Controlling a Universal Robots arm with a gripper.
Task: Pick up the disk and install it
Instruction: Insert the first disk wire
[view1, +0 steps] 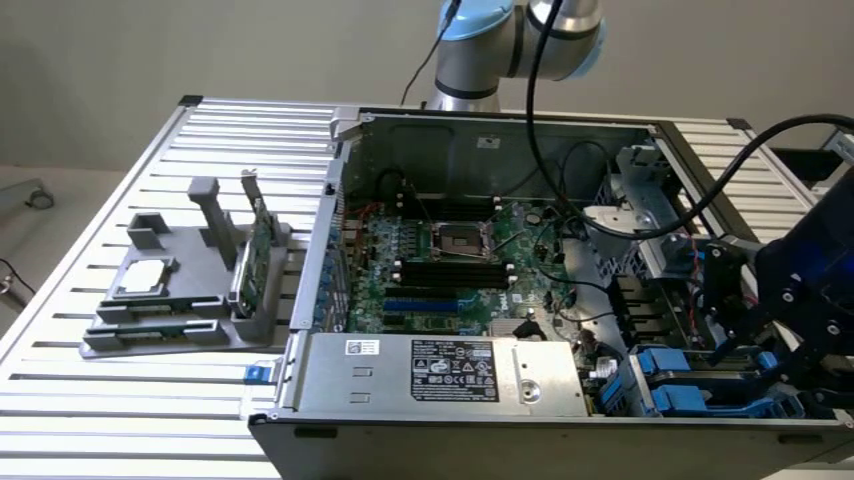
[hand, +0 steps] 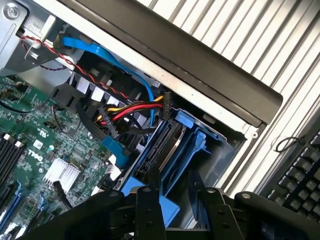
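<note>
The disk (hand: 167, 145) stands on edge in its blue plastic frame, its dark and silver side showing, low in the drive bay at the corner of the open computer case (view1: 334, 200). My gripper (hand: 179, 202) reaches down over it, one black finger (hand: 150, 212) on each side of the frame, not yet shut on it. A second blue frame (hand: 200, 145) sits right beside it. In the exterior view the gripper (view1: 754, 365) hangs over the blue bays (view1: 674, 385) at the case's near right corner.
Red, yellow and black cables (hand: 135, 110) and a blue data cable (hand: 125, 65) crowd the bay. The motherboard (hand: 30, 145) lies beside it, the black case rim (hand: 200, 65) beyond. A keyboard (hand: 305, 175) lies outside. A grey holder (view1: 174, 320) stands on the slatted table.
</note>
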